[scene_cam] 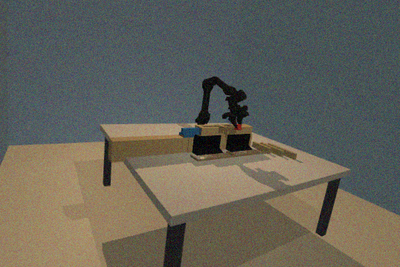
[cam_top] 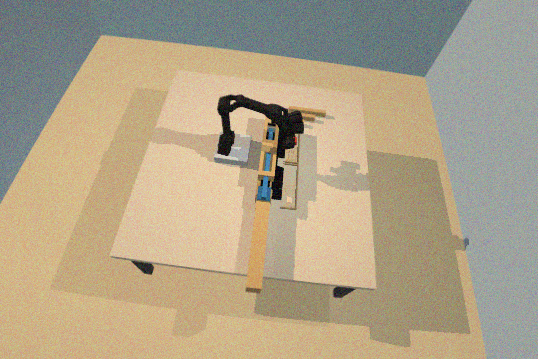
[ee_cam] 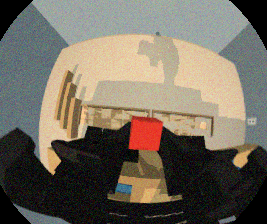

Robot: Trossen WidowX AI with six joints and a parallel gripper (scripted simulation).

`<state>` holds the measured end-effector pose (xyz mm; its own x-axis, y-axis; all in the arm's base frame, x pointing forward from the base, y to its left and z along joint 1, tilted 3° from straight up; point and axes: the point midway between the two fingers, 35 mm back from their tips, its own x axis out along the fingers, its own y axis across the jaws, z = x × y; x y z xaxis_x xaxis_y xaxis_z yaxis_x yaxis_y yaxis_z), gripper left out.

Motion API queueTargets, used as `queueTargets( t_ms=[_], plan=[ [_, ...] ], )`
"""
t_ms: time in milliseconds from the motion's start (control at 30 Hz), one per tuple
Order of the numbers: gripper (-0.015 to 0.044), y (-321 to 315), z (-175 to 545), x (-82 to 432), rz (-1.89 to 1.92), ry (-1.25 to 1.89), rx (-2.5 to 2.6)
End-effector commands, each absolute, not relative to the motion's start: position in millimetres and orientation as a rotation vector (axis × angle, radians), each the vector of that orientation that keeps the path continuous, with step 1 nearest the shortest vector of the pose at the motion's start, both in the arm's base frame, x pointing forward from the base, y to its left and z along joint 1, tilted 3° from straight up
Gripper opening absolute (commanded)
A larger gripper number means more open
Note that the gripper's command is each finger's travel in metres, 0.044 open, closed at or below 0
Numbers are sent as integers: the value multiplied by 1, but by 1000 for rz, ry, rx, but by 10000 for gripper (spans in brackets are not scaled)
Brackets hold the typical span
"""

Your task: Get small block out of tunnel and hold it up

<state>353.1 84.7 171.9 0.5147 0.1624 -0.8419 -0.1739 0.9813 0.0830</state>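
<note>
A small red block [cam_top: 295, 140] [scene_cam: 239, 127] [ee_cam: 145, 134] is between the fingertips of my gripper, which is shut on it. The gripper holds it up beside the top edge of the wooden tunnel [cam_top: 266, 173] [scene_cam: 209, 130], outside its side wall and above the low tray. The tunnel has two dark openings on that side. Blue cage parts [cam_top: 264, 190] [scene_cam: 190, 132] show through the top gaps of the tunnel and stick out at one end. The finger sides are partly hidden in the top and exterior views.
A low wooden-rimmed tray [cam_top: 297, 185] [scene_cam: 213, 155] lies along the open side of the tunnel. Several loose rods [cam_top: 308, 111] [scene_cam: 276, 149] [ee_cam: 63, 100] lie past its far end. A long wooden beam [cam_top: 257, 245] [scene_cam: 149, 149] runs from the other end past the table edge.
</note>
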Motion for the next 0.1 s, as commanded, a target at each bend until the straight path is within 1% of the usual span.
queueTargets(
  t_ms=[0, 67],
  plan=[
    [0, 86, 174, 358, 207, 999, -14],
    [0, 86, 174, 358, 207, 999, -14]
  ],
)
